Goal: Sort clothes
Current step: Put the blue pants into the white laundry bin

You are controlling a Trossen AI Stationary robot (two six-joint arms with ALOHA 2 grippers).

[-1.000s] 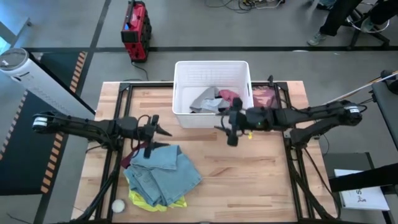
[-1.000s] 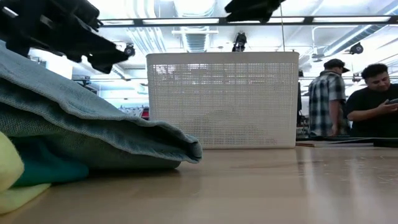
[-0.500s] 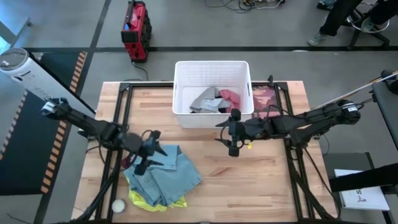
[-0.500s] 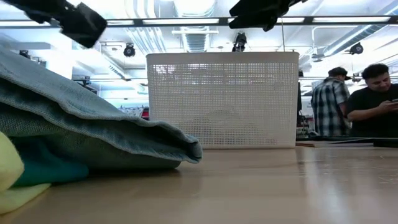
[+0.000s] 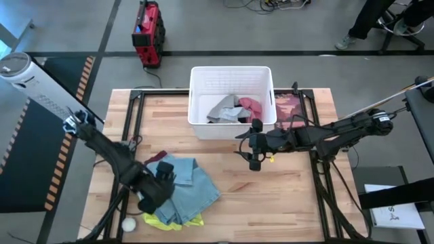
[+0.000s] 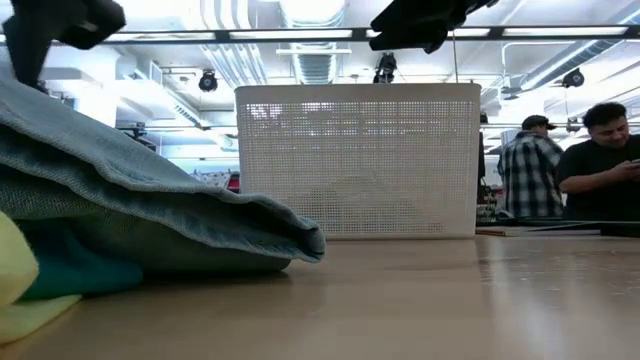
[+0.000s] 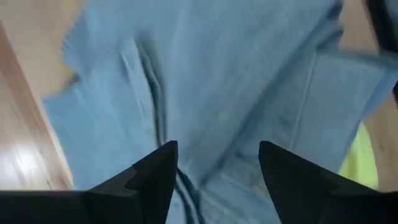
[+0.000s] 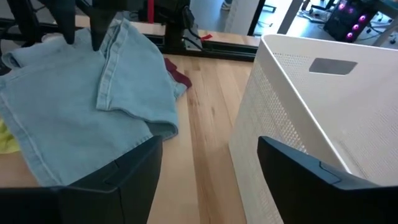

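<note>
A pile of clothes lies on the table near its front left. A light blue-grey denim piece (image 5: 186, 190) is on top, neon yellow (image 5: 163, 220) and teal (image 6: 70, 270) show beneath it, and a maroon edge (image 5: 152, 160) shows at the far side. My left gripper (image 5: 161, 181) hangs open above the denim (image 7: 236, 81), pointing down, clear of it. My right gripper (image 5: 254, 154) stands open in the air in front of the white basket (image 5: 232, 73). That basket holds grey (image 5: 224, 108) and pink (image 5: 252, 105) garments.
A pink-brown camouflage piece (image 5: 288, 107) lies flat to the right of the basket. A small white ball (image 5: 129, 224) sits at the table's near left corner. Bare wood (image 5: 271, 203) spreads across the near right. People stand in the room beyond (image 6: 600, 160).
My left gripper has swung from the table's left middle toward the near edge, over the clothes pile. It has tipped from nearly level to pointing steeply down. My right gripper has shifted slightly toward the near edge. The clothes have not moved.
</note>
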